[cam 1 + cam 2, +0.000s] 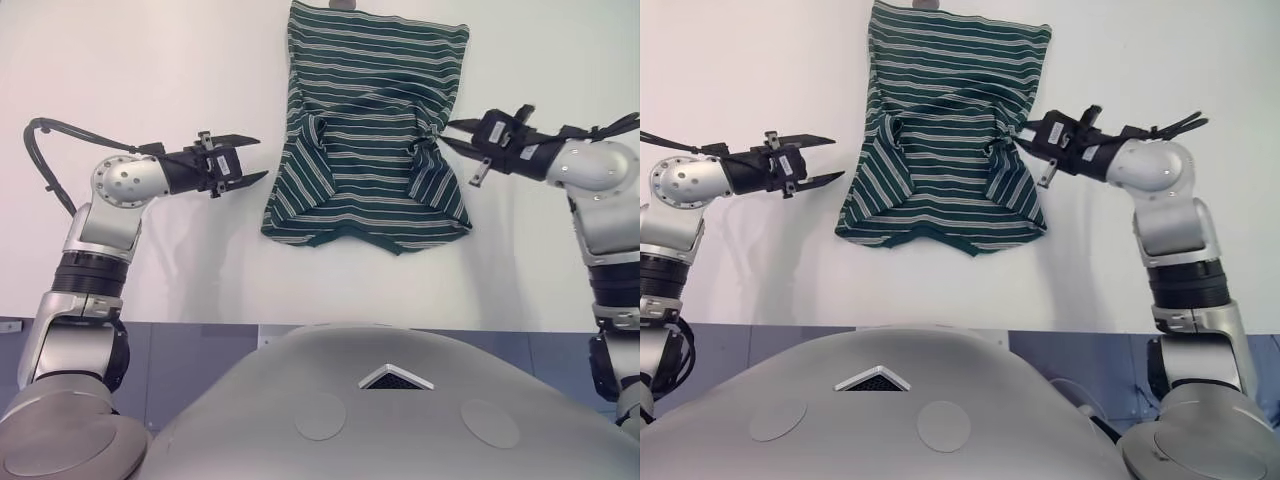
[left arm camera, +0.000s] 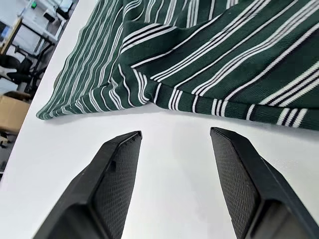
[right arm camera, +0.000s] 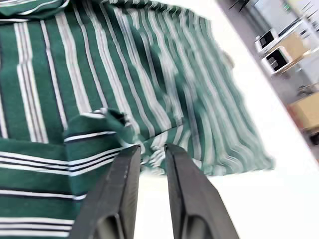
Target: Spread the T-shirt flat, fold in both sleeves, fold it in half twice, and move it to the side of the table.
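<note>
Eye views: dark green white-striped knit T-shirt [image 1: 365, 130] lies rumpled on the smooth white desk [image 1: 150, 60], left gripper [image 1: 262, 158] near its left side, apart, right gripper [image 1: 447, 132] at its puckered right edge. Left wrist view: textured black fingers [image 2: 119, 169] spread, holding nothing, over bare desk. Right wrist view: fingers [image 3: 119, 184] nearly together, just opening at the cloth's edge; soft, light, limp fabric will drape and bunch, so best taken at hem corners or shoulders.

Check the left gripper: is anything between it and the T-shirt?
Nothing visible stands in the way. The left gripper is open beside the T-shirt, off its left edge and apart from it, with bare white table between the fingertips and the cloth.
</note>
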Robot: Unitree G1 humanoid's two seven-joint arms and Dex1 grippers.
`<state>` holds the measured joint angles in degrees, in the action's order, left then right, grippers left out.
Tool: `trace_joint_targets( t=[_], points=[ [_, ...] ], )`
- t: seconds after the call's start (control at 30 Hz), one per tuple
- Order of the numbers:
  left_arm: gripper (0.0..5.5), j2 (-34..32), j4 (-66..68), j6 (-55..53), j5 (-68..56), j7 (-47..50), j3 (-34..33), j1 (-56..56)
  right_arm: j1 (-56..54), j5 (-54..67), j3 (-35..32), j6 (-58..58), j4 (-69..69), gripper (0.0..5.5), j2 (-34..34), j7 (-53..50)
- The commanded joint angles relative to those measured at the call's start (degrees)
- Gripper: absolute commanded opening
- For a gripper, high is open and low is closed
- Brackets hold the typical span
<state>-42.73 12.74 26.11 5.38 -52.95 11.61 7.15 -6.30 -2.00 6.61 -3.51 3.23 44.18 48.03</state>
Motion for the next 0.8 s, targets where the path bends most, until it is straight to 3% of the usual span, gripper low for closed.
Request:
trace_joint_targets(
  t=[0.03, 0.1, 0.23, 0.33, 0.6, 0.73, 0.8],
  points=[
    [2.71, -3.4, 1.6, 16.0, 7.5, 3.6, 1.5, -0.3, 4.1, -5.7, -1.7, -23.5, -5.8, 0.92, 8.2, -0.5],
    [3.19, -4.3, 4.4, 23.4, 12.5, 6.2, 2.9, 0.0, 7.2, -10.8, 0.4, -36.6, -11.1, 0.92, 11.6, -2.1],
    [3.22, -5.3, 9.8, 30.1, 18.3, 10.4, 5.0, -1.0, 9.5, -16.2, 2.7, -50.2, -23.8, 0.92, 13.6, -5.4],
    [3.22, -6.8, 12.3, 33.7, 19.1, 11.4, 6.6, -0.6, 9.6, -18.0, 3.9, -56.1, -26.0, 0.92, 13.4, -7.9],
    [3.22, -7.6, 12.1, 37.1, 21.7, 13.6, 10.1, 0.5, 9.8, -23.9, 6.9, -59.0, -25.2, 0.92, 10.1, -13.8],
    [2.69, -8.3, 12.0, 38.3, 23.4, 14.0, 12.2, -0.6, 9.0, -24.0, 8.5, -57.6, -25.1, 0.08, 10.1, -14.4],
    [2.68, -8.5, 12.0, 39.1, 24.4, 14.2, 13.4, -0.9, 9.5, -23.1, 9.6, -56.8, -23.6, 0.04, 10.5, -13.6]
  ],
)
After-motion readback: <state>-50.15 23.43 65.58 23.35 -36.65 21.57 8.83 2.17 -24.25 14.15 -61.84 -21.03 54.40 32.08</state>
